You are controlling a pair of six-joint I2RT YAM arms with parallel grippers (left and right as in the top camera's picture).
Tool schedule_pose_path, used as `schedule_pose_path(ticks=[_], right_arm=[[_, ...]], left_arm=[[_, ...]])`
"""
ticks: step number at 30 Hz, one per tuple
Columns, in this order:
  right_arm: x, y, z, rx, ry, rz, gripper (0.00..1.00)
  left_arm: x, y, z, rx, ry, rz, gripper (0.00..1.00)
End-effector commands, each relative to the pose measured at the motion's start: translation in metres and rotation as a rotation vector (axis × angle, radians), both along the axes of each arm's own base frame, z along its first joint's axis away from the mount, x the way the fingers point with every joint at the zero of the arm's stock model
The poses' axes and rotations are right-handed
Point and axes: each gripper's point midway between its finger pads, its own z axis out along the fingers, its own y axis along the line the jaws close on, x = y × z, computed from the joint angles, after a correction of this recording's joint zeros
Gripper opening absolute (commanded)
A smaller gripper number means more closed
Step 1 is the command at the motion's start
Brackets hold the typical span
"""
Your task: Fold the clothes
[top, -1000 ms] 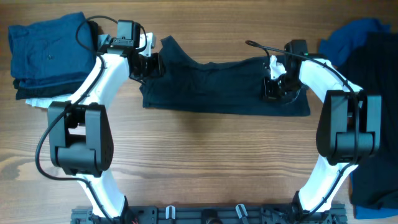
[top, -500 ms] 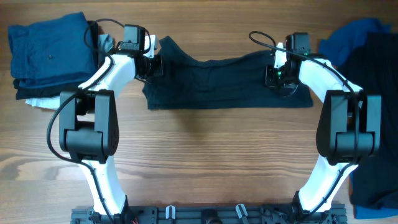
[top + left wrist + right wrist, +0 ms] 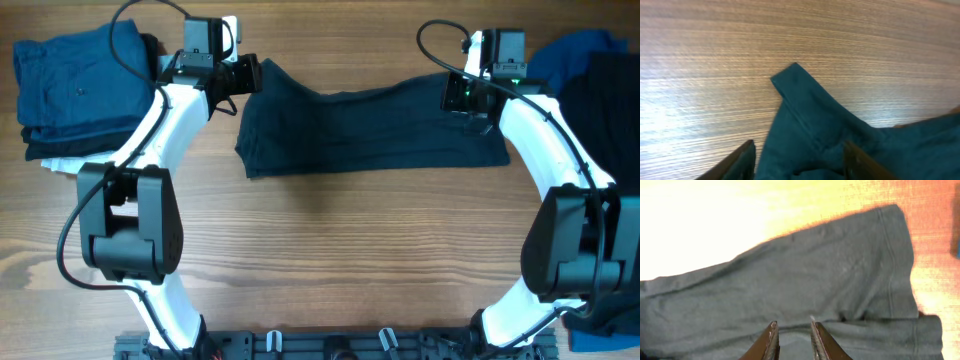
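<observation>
A near-black navy shirt [image 3: 370, 130] lies flat as a wide folded band across the far middle of the table. My left gripper [image 3: 248, 75] hovers at its far left corner. In the left wrist view that gripper [image 3: 799, 144] is open, its jaws wide apart, with the shirt's sleeve [image 3: 805, 105] lying loose under and between them. My right gripper [image 3: 462, 95] is over the shirt's far right corner. The right wrist view shows it [image 3: 793, 324] open by a narrow gap above the cloth [image 3: 830, 275], pinching nothing.
A stack of folded blue clothes [image 3: 75, 80] with a white piece [image 3: 60, 165] underneath sits at the far left. A loose heap of blue and dark garments [image 3: 600, 100] lies along the right edge. Both arm bases stand at the front edge.
Both grippers have moved toward the far edge and outward to the shirt's far corners. Both sets of jaws have come apart, and the shirt now lies a little farther back and right.
</observation>
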Motion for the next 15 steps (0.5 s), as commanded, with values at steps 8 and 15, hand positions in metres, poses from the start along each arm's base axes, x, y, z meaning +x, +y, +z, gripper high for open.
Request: schedule_pose_path(ticks=[8,15], right_arm=[[-0.009,-0.006,-0.014,-0.034,0.051,-0.021,0.22],[-0.017,-0.006,-0.018,-0.034,0.087,-0.02,0.21]], left_arm=[[0.003,-0.056,-0.032,-0.228,0.1,0.091,0.46],[-0.008,-0.065,-0.056,-0.122,0.138,0.149,0.37]])
